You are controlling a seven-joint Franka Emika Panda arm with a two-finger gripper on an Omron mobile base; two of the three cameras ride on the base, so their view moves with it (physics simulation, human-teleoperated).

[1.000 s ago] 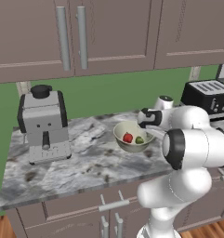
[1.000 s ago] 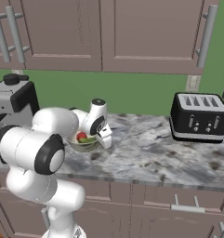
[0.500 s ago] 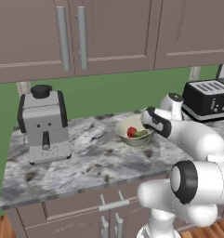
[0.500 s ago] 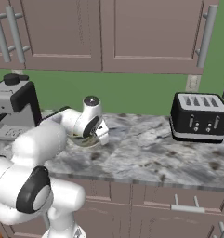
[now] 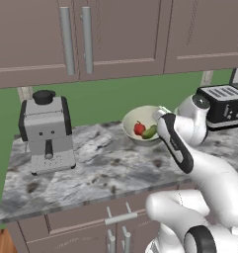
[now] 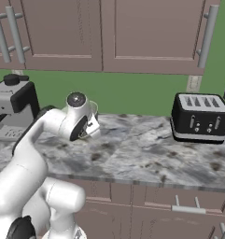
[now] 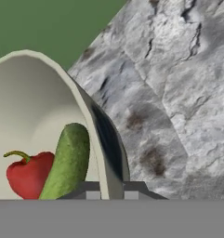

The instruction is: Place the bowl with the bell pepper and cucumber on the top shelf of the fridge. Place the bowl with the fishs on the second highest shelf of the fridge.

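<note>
The cream bowl [image 5: 141, 125] holds a red bell pepper [image 5: 138, 128] and a green cucumber [image 5: 150, 132]. It hangs tilted above the marble counter [image 5: 100, 168], a little in front of the green wall. My gripper [image 5: 160, 116] is shut on its right rim. In the hand view the rim of the bowl [image 7: 48, 88] runs down between the fingertips of my gripper [image 7: 111, 188], with the pepper [image 7: 27, 174] and cucumber [image 7: 67, 160] inside to the left. In the right base view my hand [image 6: 81, 123] hides the bowl. The fish bowl and the fridge are out of view.
A grey coffee machine [image 5: 46, 131] [image 6: 13, 109] stands at the counter's left. A black toaster [image 5: 221, 104] [image 6: 200, 116] stands at the right. Brown wall cabinets [image 5: 115, 34] hang above. Bare marble lies between the two appliances.
The bowl has come up off the counter with my gripper shut on its rim. The arm has folded back, its elbow lower. Coffee machine and toaster stay put.
</note>
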